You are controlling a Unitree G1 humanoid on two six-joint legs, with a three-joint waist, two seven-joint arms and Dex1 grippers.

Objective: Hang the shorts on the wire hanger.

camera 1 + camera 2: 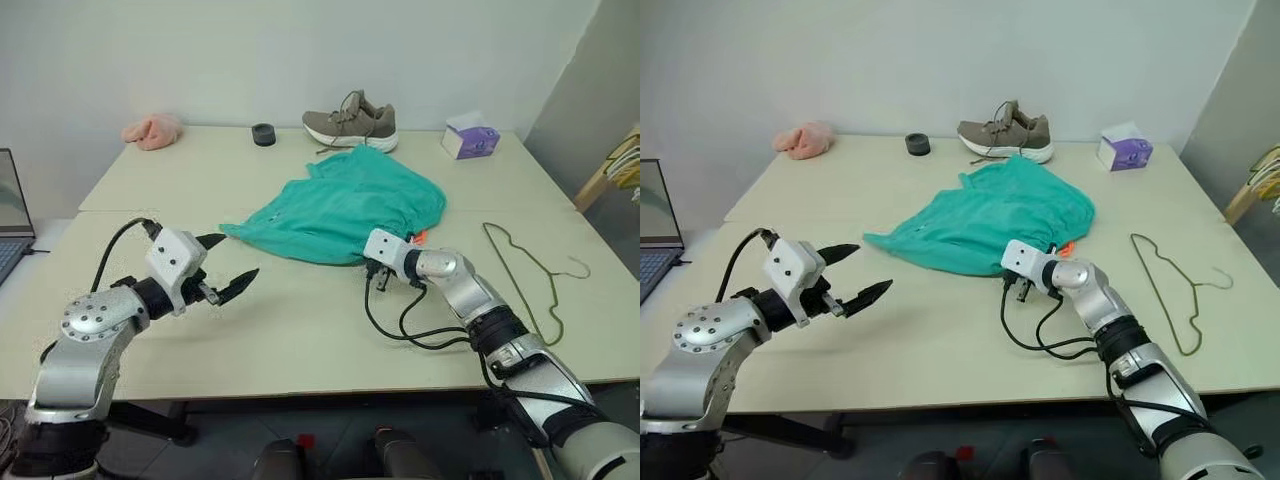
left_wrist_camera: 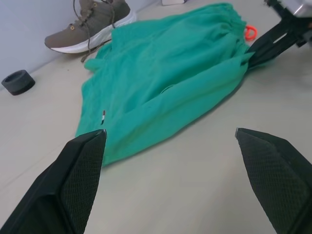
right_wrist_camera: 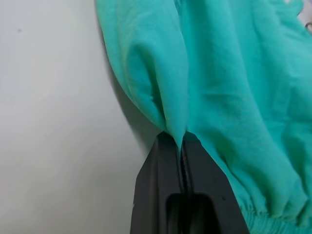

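Pinching a fold at the near waistband edge of the shorts (image 1: 345, 208) with my right gripper (image 3: 183, 146), jaws clenched on the cloth, I see the shorts lying crumpled mid-counter (image 1: 300, 330), their length running away to the left. The wire hanger (image 1: 525, 275) lies flat to the right, well apart, nearer my right arm than my left gripper (image 1: 228, 264), which hovers with jaws released. The right wrist view confirms fabric trapped between the jaws; the head views hide that.
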